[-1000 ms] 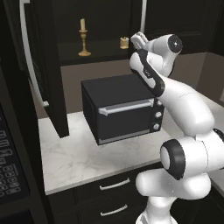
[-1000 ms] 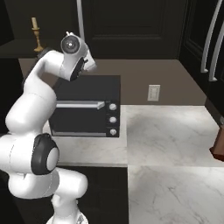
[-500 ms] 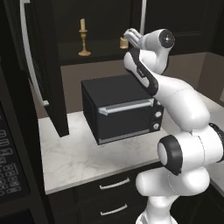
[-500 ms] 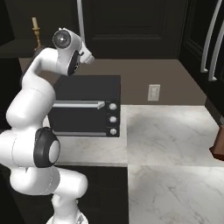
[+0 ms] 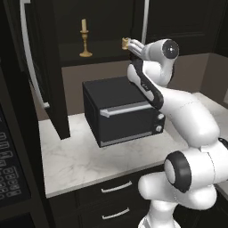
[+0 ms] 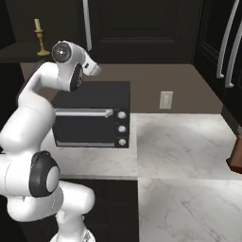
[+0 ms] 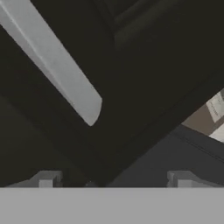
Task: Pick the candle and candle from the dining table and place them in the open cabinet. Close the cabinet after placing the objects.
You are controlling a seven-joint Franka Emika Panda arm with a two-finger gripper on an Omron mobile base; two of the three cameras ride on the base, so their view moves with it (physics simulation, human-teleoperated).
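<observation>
The cabinet (image 5: 107, 26) stands open, its left door (image 5: 49, 67) swung out toward me. On its shelf a thin cream candle in a brass candlestick (image 5: 83, 38) (image 6: 38, 36) stands upright at the left. A short stubby candle (image 5: 125, 43) sits further right on the same shelf. My gripper (image 5: 134, 46) hovers right beside the stubby candle, at the shelf's front edge. In the hand view the gripper (image 7: 113, 181) is open with nothing between its fingertips (image 7: 48, 179), and it faces a dark door panel with a silver bar handle (image 7: 57, 65). The dining table is out of view.
A black toaster oven (image 5: 120, 109) (image 6: 92, 116) sits on the marble counter (image 5: 75, 156) just under the cabinet and my arm. The right cabinet door's silver handle (image 5: 144, 20) (image 6: 86, 23) hangs beside my hand. More tall cabinet handles (image 6: 227, 47) are at the far right.
My hand has shifted slightly left and a little lower, closer to the stubby candle on the shelf. Both candles have stayed where they were.
</observation>
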